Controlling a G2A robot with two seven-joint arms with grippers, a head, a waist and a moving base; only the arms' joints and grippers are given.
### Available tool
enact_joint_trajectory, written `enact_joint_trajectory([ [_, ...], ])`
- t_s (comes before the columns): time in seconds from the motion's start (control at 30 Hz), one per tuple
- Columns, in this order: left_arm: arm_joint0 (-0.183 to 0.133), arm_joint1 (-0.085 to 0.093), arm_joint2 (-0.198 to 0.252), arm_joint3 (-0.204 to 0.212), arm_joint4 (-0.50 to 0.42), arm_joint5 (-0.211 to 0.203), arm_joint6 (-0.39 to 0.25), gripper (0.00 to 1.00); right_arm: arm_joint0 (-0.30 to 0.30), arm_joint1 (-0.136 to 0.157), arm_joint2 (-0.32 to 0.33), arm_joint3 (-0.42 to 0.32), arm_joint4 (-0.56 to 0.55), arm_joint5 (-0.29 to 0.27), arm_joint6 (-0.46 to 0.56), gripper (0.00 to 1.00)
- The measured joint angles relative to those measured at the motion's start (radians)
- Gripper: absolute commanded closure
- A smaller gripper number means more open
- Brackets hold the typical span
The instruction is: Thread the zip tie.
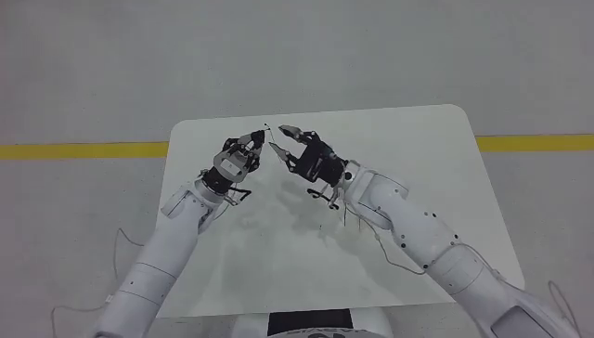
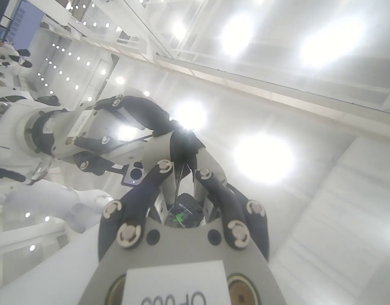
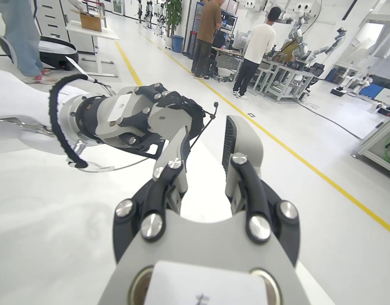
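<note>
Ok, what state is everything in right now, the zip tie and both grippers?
Left gripper: fingers shut on the thin black plastic zip tie.
Zip tie: held clear of the white table, head end free.
Right gripper: fingers open, empty, beside the zip tie.

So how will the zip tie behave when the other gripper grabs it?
Likely springy, not limp: the zip tie juts from the shut left gripper and bends back at its head, unsupported. It looks very thin, so probably light, and may flex aside as the open right gripper closes on it.
</note>
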Motion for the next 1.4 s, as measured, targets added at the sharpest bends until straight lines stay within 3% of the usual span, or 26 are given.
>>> enact_joint_trajectory([
  [0.23,-0.005,-0.004,0.010,0.007,-0.001,0.013,-0.016,1.00,-0.015,-0.004,0.016,0.001,0.008,-0.019,0.041,0.76],
  [0.5,-0.006,-0.005,0.011,0.011,0.000,0.022,-0.021,1.00,-0.015,-0.014,0.023,0.004,-0.004,0.003,0.048,1.00],
  [1.37,0.019,-0.005,-0.004,-0.018,-0.001,0.023,-0.016,1.00,-0.056,-0.025,0.066,-0.024,-0.065,-0.035,0.025,1.00],
  [1.4,0.020,-0.005,-0.005,-0.020,0.000,0.023,-0.016,1.00,-0.058,-0.025,0.067,-0.026,-0.065,-0.036,0.024,0.90],
])
